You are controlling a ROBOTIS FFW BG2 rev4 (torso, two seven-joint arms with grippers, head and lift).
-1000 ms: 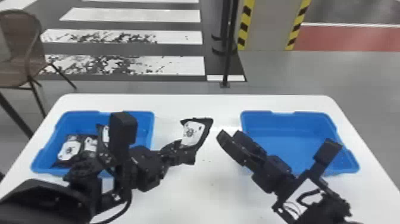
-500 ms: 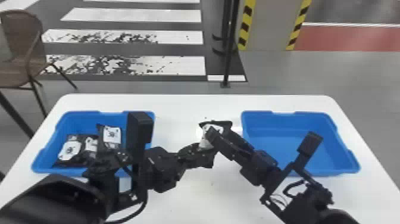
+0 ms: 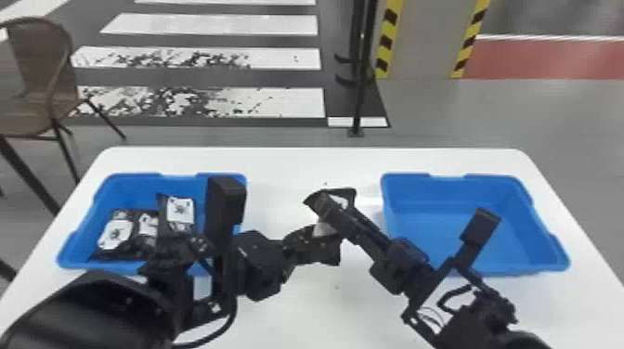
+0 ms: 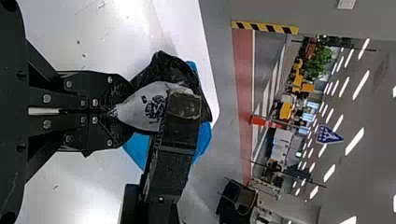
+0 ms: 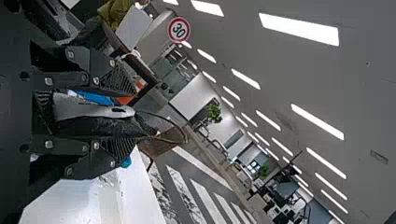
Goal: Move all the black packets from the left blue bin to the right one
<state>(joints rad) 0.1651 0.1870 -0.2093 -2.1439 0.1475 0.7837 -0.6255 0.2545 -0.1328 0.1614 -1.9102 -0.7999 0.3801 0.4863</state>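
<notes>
Three black packets (image 3: 116,234), by my count, lie in the left blue bin (image 3: 132,177), partly overlapping, labels up. The left end effector (image 4: 119,112) is clenched on one end of another packet (image 4: 144,107), held above the worktop (image 3: 297,162) between the bins. It looks light, soft, crinkly film, probably a bit slippery; contents likely shift, so expect sag and folding rather than breakage. Best hold: flat across the free end, deep enough to catch some fill, not just the film edge. The right end effector (image 5: 125,117) has its fingers spread either side of that free end, not clamped; looks like a handover. Right blue bin (image 3: 494,177) sits beyond, at far right. Versus a second ago: left arm has shifted right, right end effector has come from apart to straddling the packet, and the bin's rightmost packet is less hidden.
</notes>
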